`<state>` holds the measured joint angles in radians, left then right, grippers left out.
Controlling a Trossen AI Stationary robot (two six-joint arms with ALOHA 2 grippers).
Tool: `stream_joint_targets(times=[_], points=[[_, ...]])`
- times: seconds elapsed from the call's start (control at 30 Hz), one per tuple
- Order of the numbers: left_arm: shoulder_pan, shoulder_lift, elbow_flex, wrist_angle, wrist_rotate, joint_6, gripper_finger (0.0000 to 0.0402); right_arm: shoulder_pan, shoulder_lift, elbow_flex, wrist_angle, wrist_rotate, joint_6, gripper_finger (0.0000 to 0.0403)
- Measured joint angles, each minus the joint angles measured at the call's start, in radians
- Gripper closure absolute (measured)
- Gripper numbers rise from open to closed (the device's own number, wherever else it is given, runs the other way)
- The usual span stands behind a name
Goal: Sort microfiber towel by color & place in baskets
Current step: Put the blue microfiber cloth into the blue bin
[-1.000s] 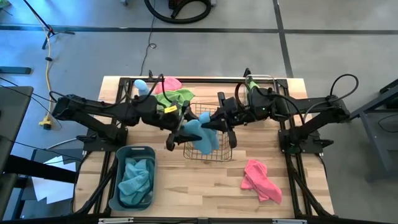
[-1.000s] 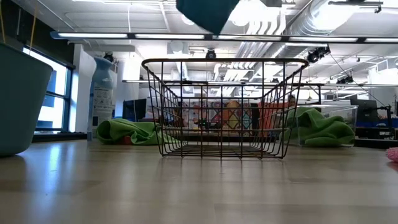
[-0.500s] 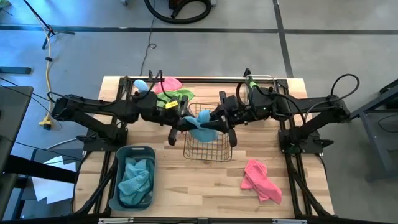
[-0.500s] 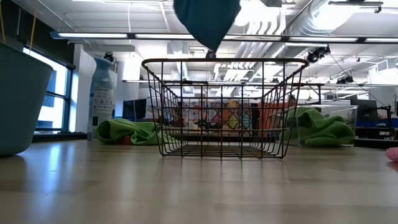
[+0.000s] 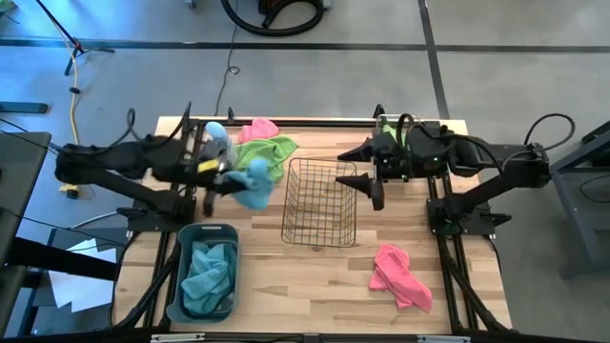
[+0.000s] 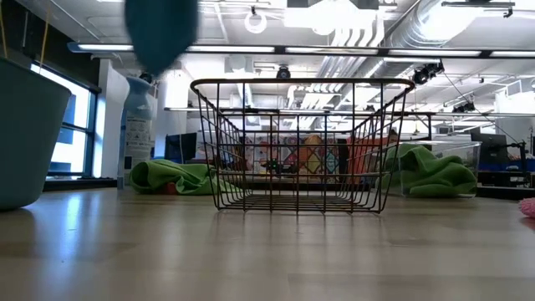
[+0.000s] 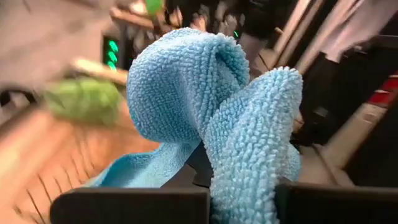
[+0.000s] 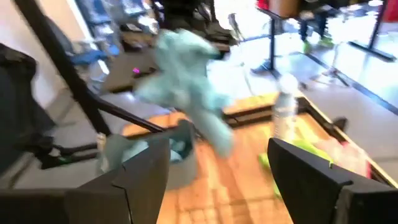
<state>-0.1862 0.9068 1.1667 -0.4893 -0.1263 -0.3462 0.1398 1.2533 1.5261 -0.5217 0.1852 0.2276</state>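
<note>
Wooden table (image 5: 315,276), no legible writing: left end effector (image 5: 229,181) clenching blue towel (image 5: 250,183), right end effector (image 5: 367,176) spread empty.

- The wire basket (image 5: 320,202) stood near the middle of the desk (image 5: 315,286).
- The tub (image 5: 203,272) sat at the desk's front left corner, with towels (image 5: 210,271) lying in it.
- A loose towel (image 5: 400,276) lay on the desk at front right, well apart from the wire basket.
- Two more towels (image 5: 267,139) lay together at the back of the desk, behind and left of the wire basket, beside the spray bottle (image 5: 216,133).
- The left tool (image 5: 225,181) hung left of the wire basket and behind the tub, clamped on a towel (image 5: 251,183).
- The right tool (image 5: 365,177) hung just right of the wire basket's back corner, fingers spread, holding nothing.
</note>
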Motion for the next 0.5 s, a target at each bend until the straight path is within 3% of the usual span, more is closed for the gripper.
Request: stream_joint_targets(times=[0.17, 0.33, 0.5], points=[[-0.213, -0.043, 0.0, -0.164, -0.095, -0.236, 0.0401, 0.0, 0.009, -0.003, -0.063, 0.025, 0.004, 0.0136], [-0.495, -0.04, -0.073, -0.179, -0.241, -0.512, 0.0401, 0.0, 0.015, -0.004, -0.126, 0.081, 0.035, 0.0136], [-0.73, -0.026, -0.19, -0.2, -0.462, -0.744, 0.0401, 0.0, 0.016, -0.004, -0.141, 0.097, 0.045, 0.0136]])
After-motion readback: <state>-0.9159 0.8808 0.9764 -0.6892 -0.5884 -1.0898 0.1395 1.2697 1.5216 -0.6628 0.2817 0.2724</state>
